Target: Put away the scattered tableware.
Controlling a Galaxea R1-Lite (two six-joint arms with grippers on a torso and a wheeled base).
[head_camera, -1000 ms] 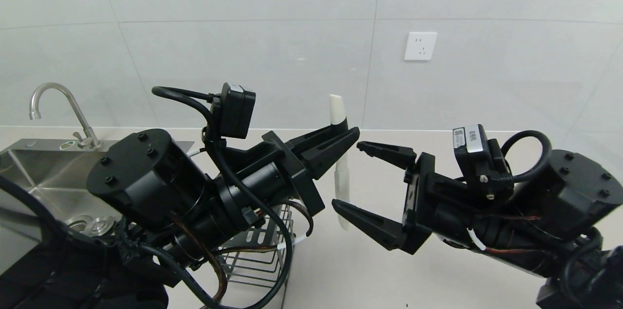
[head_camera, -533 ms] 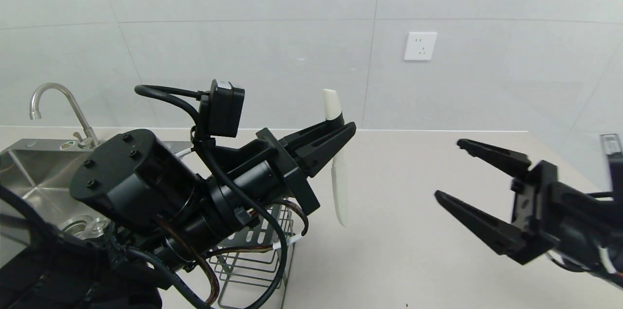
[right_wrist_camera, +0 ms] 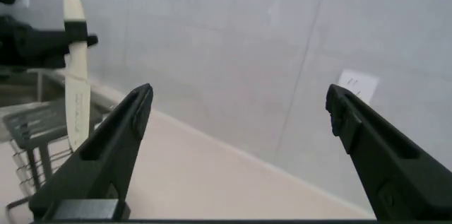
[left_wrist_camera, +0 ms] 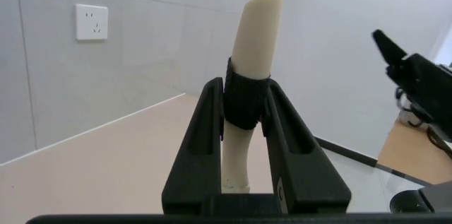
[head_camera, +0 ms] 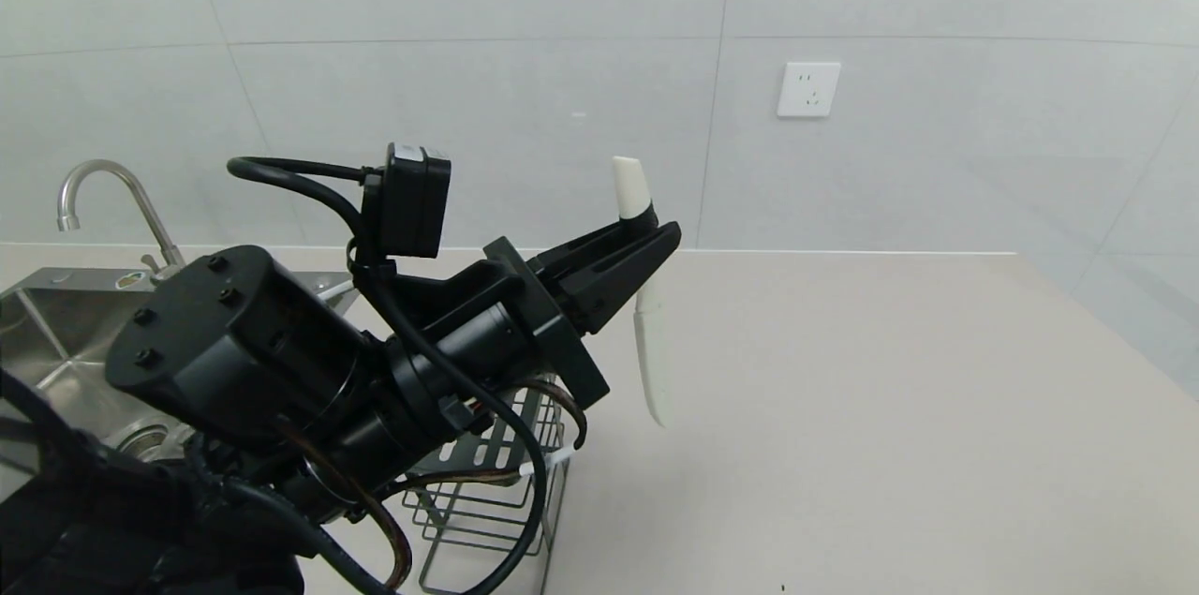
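One piece of tableware is in hand: the left gripper [head_camera: 646, 244] is clamped on a white knife [head_camera: 649, 361] near its handle, well above the counter [head_camera: 890, 389]. The knife's long axis runs nearly upright, handle end up and tip down (the blade hangs free below the fingers). The wire rack [head_camera: 487, 501] sits lower and toward the robot's left, beside the sink [head_camera: 56, 342], so the drop probably calls for a leftward, downward, tip-first move. The right gripper [right_wrist_camera: 238, 97] is spread wide, empty and well apart.
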